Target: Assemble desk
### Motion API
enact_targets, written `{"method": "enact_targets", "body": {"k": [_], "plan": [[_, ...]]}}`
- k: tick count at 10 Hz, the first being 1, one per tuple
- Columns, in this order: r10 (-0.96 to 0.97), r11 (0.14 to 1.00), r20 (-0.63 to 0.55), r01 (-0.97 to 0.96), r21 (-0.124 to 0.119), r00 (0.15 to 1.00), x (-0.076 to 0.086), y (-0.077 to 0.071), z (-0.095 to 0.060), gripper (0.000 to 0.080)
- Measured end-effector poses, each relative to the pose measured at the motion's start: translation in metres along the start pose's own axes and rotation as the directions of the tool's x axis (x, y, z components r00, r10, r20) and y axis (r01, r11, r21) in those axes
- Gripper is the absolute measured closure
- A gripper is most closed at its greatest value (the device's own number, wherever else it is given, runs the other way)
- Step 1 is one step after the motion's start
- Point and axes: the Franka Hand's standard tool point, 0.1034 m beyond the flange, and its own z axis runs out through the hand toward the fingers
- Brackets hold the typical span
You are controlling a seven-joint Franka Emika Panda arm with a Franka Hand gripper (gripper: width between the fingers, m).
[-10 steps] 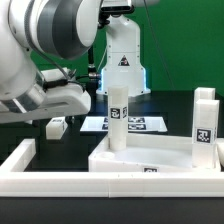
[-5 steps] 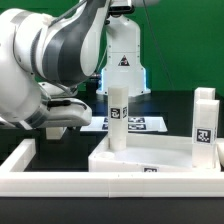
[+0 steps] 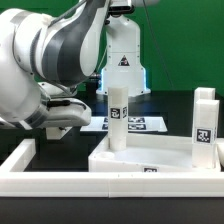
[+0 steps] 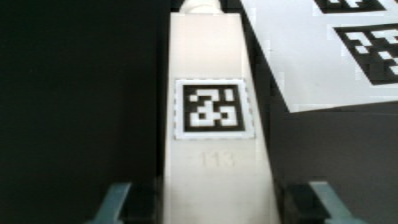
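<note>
gripper [image 4: 217, 196]: fingers straddled lying leg [image 4: 214, 110], contact unclear, presumably to lift | desk top [image 3: 140, 158] lower right: three legs upright

I've got a white leg [image 4: 210, 130] up close, its tag [image 4: 212, 105] black-and-white squares. Beside it, the marker board [image 4: 329, 50] is white with black patterns. Counter [image 3: 170, 105] reads black, backdrop green, arm [image 3: 50, 60] white and grey, desk top [image 3: 150, 160] white.
</note>
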Motion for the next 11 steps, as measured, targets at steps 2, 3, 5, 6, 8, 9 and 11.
{"method": "enact_targets", "body": {"k": [2, 3, 5, 6, 8, 9, 11], "plan": [[0.0, 1.0, 0.0, 0.0, 0.0, 1.0, 0.0, 0.0, 0.0, 0.0512], [0.0, 1.0, 0.0, 0.0, 0.0, 1.0, 0.0, 0.0, 0.0, 0.0512], [0.0, 1.0, 0.0, 0.0, 0.0, 1.0, 0.0, 0.0, 0.0, 0.0512], [-0.001, 1.0, -0.004, 0.001, 0.0, 1.0, 0.0, -0.001, -0.002, 0.0512], [-0.038, 0.999, -0.044, 0.038, -0.019, 0.998, -0.024, -0.02, -0.049, 0.0512], [-0.049, 0.999, -0.071, 0.047, -0.025, 0.996, -0.033, -0.023, -0.066, 0.0512], [-0.009, 1.0, -0.09, 0.007, -0.017, 0.996, -0.029, -0.014, -0.057, 0.0512]]}}
